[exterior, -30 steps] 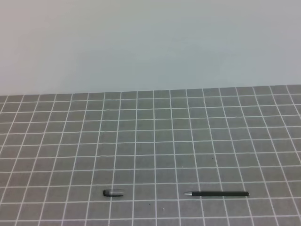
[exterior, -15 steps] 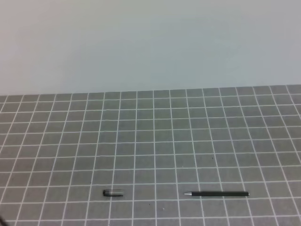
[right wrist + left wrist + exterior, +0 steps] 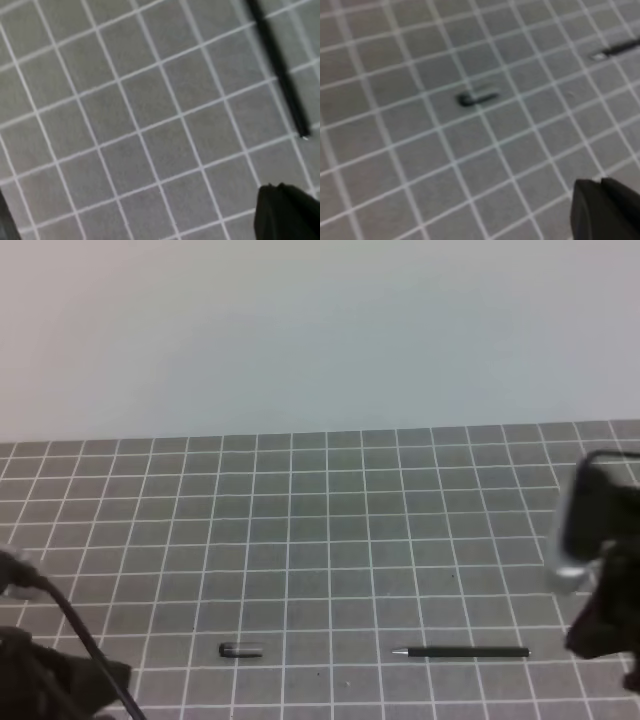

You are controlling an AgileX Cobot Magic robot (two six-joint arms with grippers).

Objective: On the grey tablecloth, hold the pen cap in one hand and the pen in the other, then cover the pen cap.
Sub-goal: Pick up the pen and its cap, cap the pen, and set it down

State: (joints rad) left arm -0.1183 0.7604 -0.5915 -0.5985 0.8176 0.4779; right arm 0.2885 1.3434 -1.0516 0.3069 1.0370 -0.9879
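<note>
Both arms hang low at the near corners, jaws open, holding nothing. The left gripper (image 3: 602,187) sits near the pen cap (image 3: 241,650); the right gripper (image 3: 280,192) near the pen (image 3: 462,651), both lying apart on the grey tablecloth (image 3: 320,530).

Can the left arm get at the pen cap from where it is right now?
Probably yes. The pen cap lies alone on the grey tablecloth, with nothing between it and the left gripper. The gripper is already open.
</note>
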